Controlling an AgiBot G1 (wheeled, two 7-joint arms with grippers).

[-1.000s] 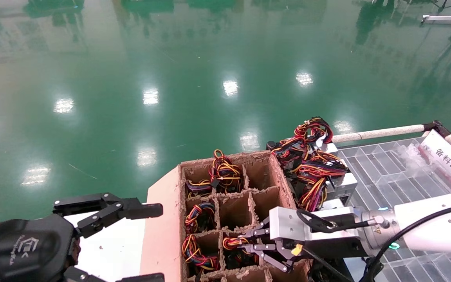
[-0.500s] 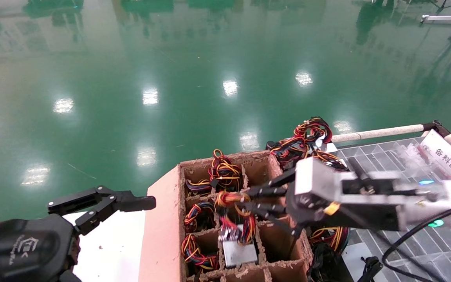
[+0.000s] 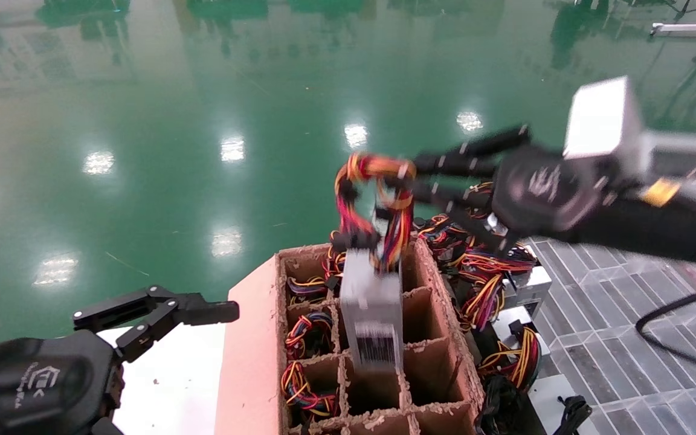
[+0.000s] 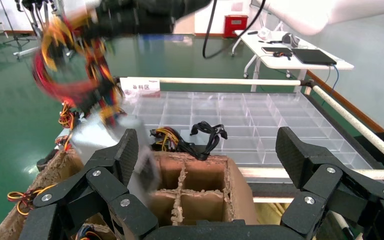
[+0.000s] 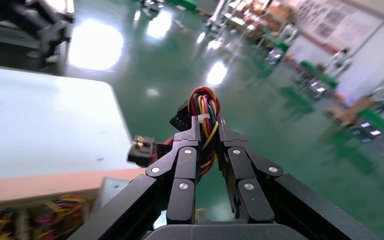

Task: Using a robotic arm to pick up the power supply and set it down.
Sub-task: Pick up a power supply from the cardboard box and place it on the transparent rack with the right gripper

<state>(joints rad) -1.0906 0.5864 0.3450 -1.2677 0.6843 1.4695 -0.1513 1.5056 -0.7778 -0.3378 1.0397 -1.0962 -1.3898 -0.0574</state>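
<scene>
Right gripper [image 3: 411,175] dangles power supply [image 3: 372,314]; its label seems unreadable

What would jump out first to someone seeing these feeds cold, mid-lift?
The silver-grey metal power supply dangling in mid-air above the brown divided cardboard crate, hung by its looped red, yellow and black wire bundle. The black two-finger right gripper is shut on that bundle, high over the crate's far edge. The black left gripper hangs open, idle, beside the crate.

power supply [image 3: 371,311] silver-grey | wires [image 3: 378,199] red-yellow-orange-black | floor [image 3: 203,121] green
</scene>
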